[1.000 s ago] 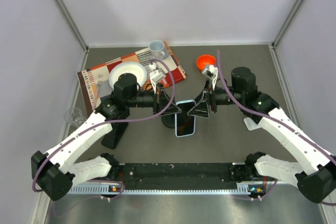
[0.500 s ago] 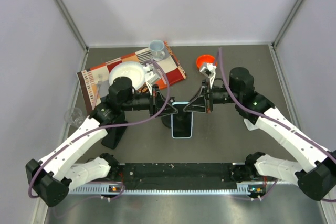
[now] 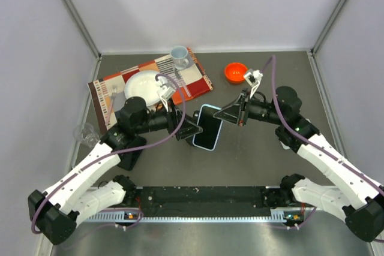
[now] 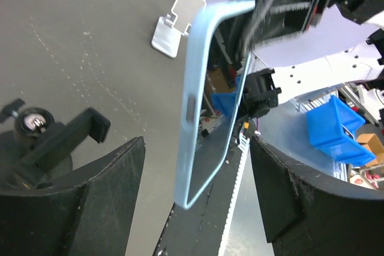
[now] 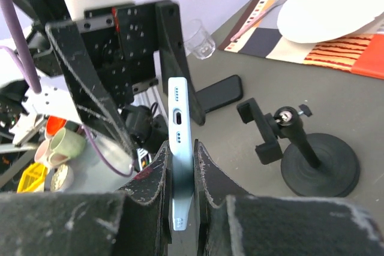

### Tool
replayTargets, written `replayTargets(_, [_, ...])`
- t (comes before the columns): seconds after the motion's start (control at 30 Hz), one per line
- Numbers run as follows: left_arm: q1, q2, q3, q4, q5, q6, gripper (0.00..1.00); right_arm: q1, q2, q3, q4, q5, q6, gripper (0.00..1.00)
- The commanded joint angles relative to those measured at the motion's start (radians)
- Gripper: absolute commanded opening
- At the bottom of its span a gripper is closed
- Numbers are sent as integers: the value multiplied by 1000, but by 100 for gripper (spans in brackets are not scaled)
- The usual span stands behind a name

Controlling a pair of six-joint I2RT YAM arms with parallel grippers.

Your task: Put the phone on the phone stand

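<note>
The phone (image 3: 207, 127), light blue with a dark screen, hangs tilted above the table's middle. My right gripper (image 3: 221, 114) is shut on its upper right edge; in the right wrist view both fingers press the phone (image 5: 180, 112) at the gripper (image 5: 182, 160). My left gripper (image 3: 192, 129) stands open around the phone's left side, its jaws wide apart and clear of the phone (image 4: 207, 100) in the left wrist view (image 4: 195, 175). The black clamp-type phone stand (image 5: 312, 160) on a round base sits on the table just below; its clamp (image 4: 60, 142) holds nothing.
A small white folding stand (image 4: 177, 22) sits beside the right arm (image 3: 288, 142). A flat black device (image 3: 129, 154) lies at the left. Behind are a placemat with a white plate (image 3: 144, 82), a cup (image 3: 179, 56), an orange bowl (image 3: 235, 72) and a clear glass (image 3: 84, 131).
My right gripper shut on the phone, then my left gripper opened and let it go. The phone rose and tilted toward the right; the left arm drew back slightly.
</note>
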Motion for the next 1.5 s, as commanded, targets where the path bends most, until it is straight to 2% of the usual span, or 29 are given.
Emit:
replayTargets(0.0, [3, -70, -88, 152, 55, -69, 76, -44, -64, -35, 164, 7, 87, 0])
replayTargets(0.13, [3, -65, -125, 171, 91, -77, 75, -53, -78, -53, 233, -15, 111, 0])
replayTargets(0.23, [3, -35, -125, 194, 121, -86, 69, -53, -86, -47, 262, -12, 119, 0])
replayTargets(0.4, [3, 24, -131, 259, 182, -106, 65, -55, -72, -31, 271, -13, 128, 0])
replayTargets(0.5, [3, 44, -154, 359, 250, -156, 54, -53, -74, -23, 284, -15, 130, 0])
replayTargets(0.7, [3, 51, -151, 372, 265, -166, 31, -53, -62, -34, 354, -36, 162, 0])
replayTargets(0.73, [3, 50, -148, 369, 266, -163, 26, -53, -54, -35, 357, -42, 165, 0])
replayTargets(0.77, [6, 48, -147, 366, 267, -160, 16, -53, -49, -38, 369, -53, 166, 0])
replayTargets(0.87, [11, 36, -139, 322, 263, -126, 0, -53, -32, -32, 350, -120, 134, 3])
replayTargets(0.9, [11, 32, -136, 302, 259, -93, 0, -53, -28, -15, 284, -140, 116, 14])
replayTargets(0.97, [11, 10, -121, 225, 252, -46, 0, -53, -5, 18, 188, -165, 35, 26])
replayTargets(1.0, [11, 2, -107, 194, 253, 4, 0, -53, 6, 58, 91, -191, 6, 36])
replayTargets(1.07, [11, -24, -96, 156, 252, 62, 0, -53, 43, 87, 31, -235, -56, 46])
replayTargets(1.1, [11, -31, -87, 115, 259, 79, 0, -55, 52, 113, 9, -280, -77, 55])
replayTargets(1.2, [11, -45, -56, 52, 285, 118, 0, -55, 98, 147, -69, -378, -146, 68])
replayTargets(1.33, [11, -54, -47, 4, 321, 130, 0, -55, 187, 192, -124, -473, -189, 66])
replayTargets(1.47, [11, -54, -47, -27, 310, 149, 0, -41, 231, 209, -123, -500, -193, 53])
